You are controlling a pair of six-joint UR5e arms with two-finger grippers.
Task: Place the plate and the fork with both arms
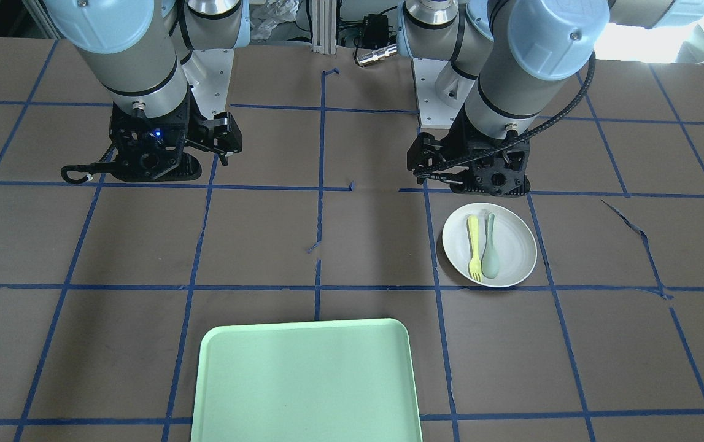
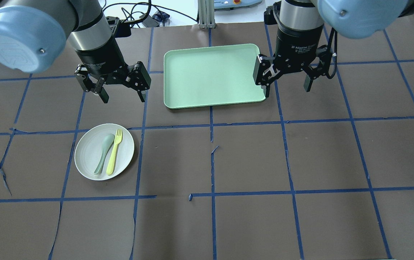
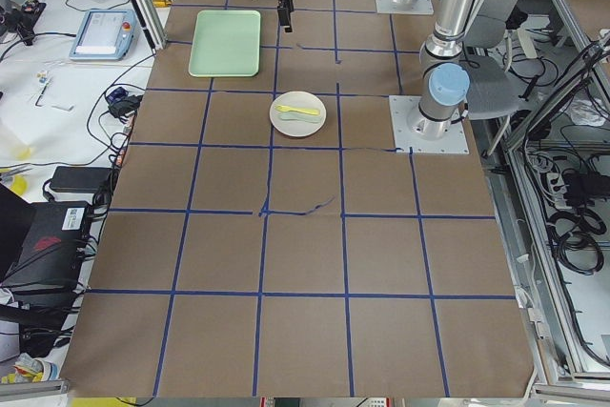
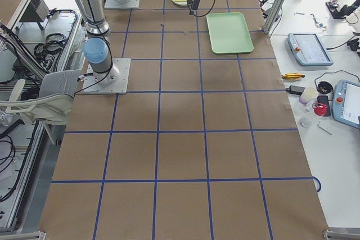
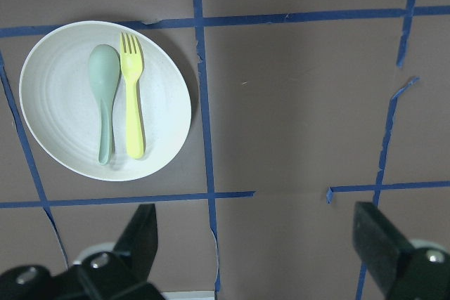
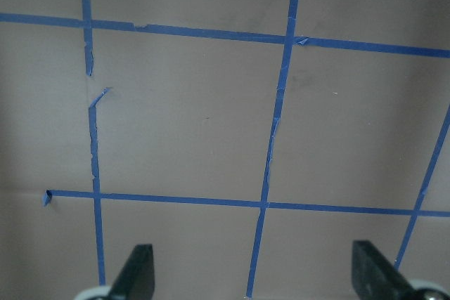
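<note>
Brown paper, matte and creased, is covering the table (image 2: 250, 162) nearest us, and blue tape is crossing it in a grid that is peeling in places. Beyond that, on our left side, the round, shallow, off-white plate (image 2: 86, 148) with its slightly raised rim is lying flat on the paper. The slim pale-yellow plastic fork (image 2: 114, 153) is resting in it, tines pointing away from us, right beside the pale grey-green plastic spoon (image 2: 104, 153).

Farther on, our left black two-finger gripper (image 2: 123, 98) is hovering above the table just past the plate, jaws spread wide and gripping nothing. Our right black two-finger gripper (image 2: 287, 91) is hovering likewise, wide apart and empty, beside the tray's corner. Farthest away, the rectangular light-green plastic tray (image 2: 210, 76), smooth with rounded corners, is waiting; plate and fork are not yet on it.

We are judging that we are only getting ready to reach. The next move is probably calling for the left gripper to come down over the plate's thin rim, or to pinch the fork's narrow handle without catching the spoon.
</note>
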